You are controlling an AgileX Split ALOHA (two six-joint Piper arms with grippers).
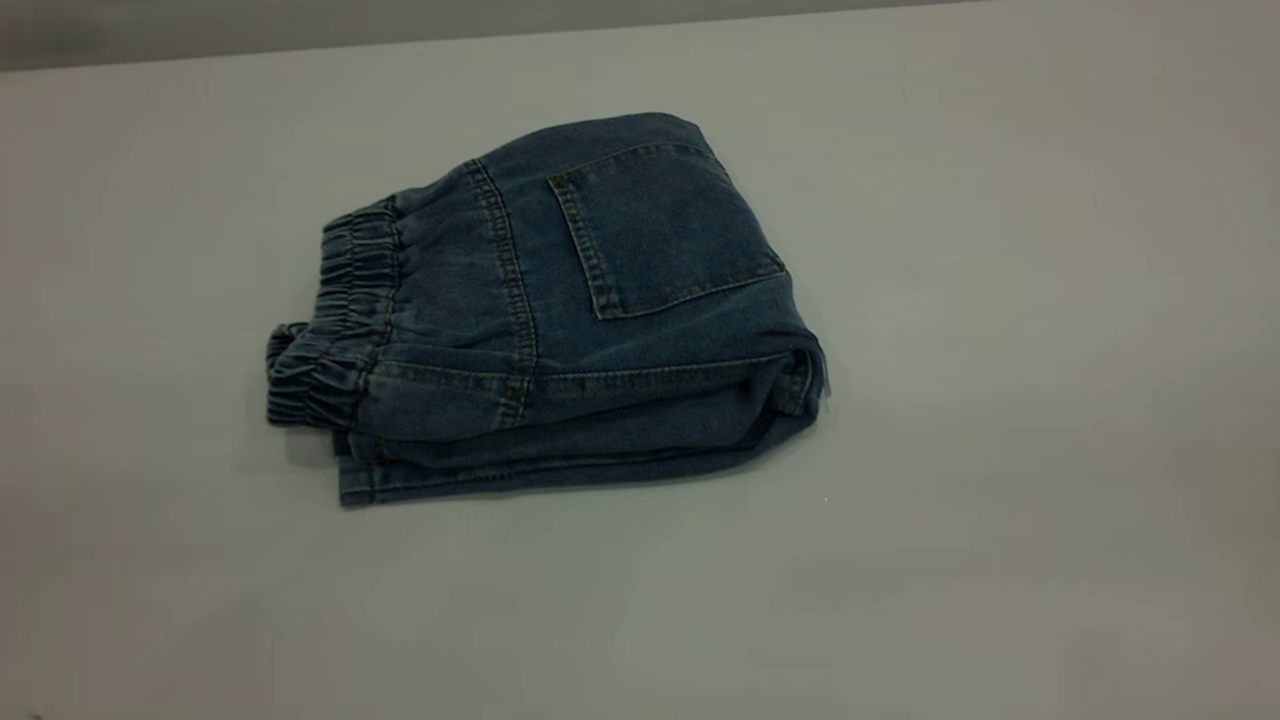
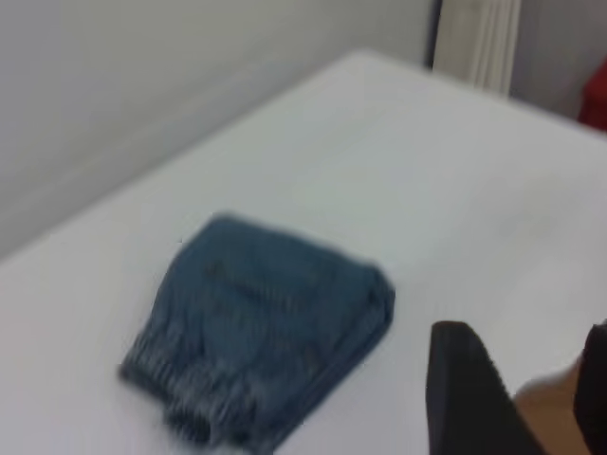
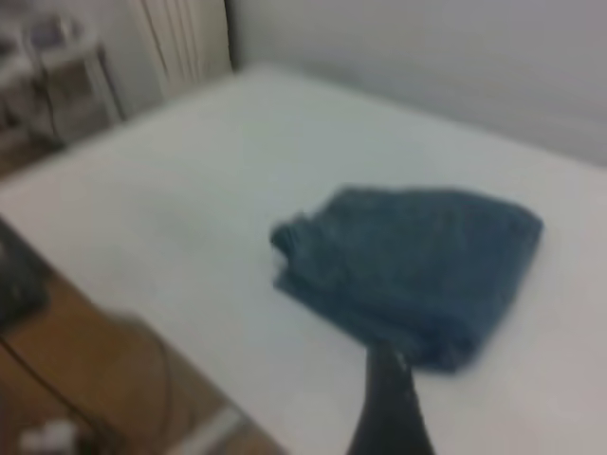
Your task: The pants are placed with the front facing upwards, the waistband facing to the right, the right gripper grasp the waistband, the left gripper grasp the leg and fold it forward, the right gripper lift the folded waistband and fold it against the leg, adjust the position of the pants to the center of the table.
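Pants [image 1: 560, 320] folded into compact bundle, lying slightly left of centre on table [image 1: 1000, 500]. Back pocket [image 1: 660, 230] uppermost; waistband [image 1: 335, 325] at exterior view's left end. Left gripper [image 2: 512, 398] apart from bundle, probably raised above it; finger state indeterminate. Right gripper [image 3: 389, 408] likewise clear of denim; state indeterminate.

Pale wall [image 2: 142, 66], white curtain [image 2: 477, 43], possibly wooden floor [image 3: 85, 370].
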